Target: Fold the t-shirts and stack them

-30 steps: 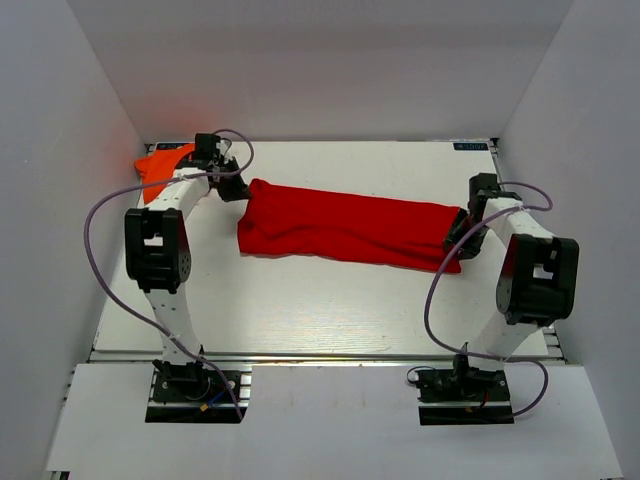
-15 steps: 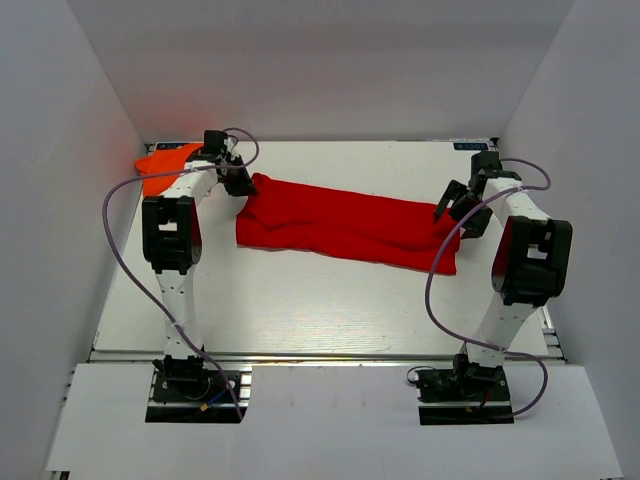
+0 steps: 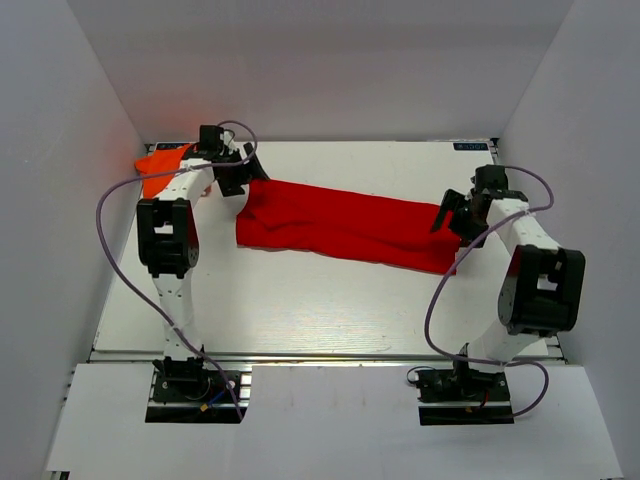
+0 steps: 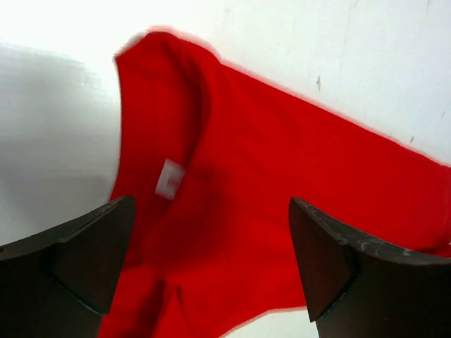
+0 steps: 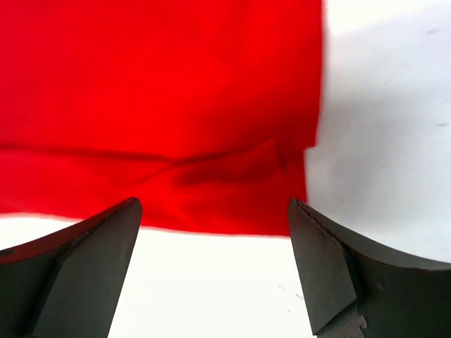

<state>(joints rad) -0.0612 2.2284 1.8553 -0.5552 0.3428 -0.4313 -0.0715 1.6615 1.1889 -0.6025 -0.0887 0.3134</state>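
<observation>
The red t-shirt (image 3: 345, 226) lies folded into a long band across the table, from back left to right. Its collar with the white neck label (image 4: 169, 178) shows in the left wrist view, and its hem end (image 5: 162, 105) fills the right wrist view. My left gripper (image 3: 250, 175) hovers open over the collar end, nothing between its fingers. Above the band's right end my right gripper (image 3: 452, 217) is open and empty too. The orange t-shirt (image 3: 160, 166) sits bunched in the back left corner, behind the left arm.
White walls close in the table (image 3: 300, 300) on the left, back and right. Purple cables (image 3: 110, 215) loop off both arms. The arm bases (image 3: 195, 385) stand on the near edge.
Both grippers have opened and let go of the red t-shirt's ends. The band now lies flat on the table, and the right wrist has lifted slightly off it.
</observation>
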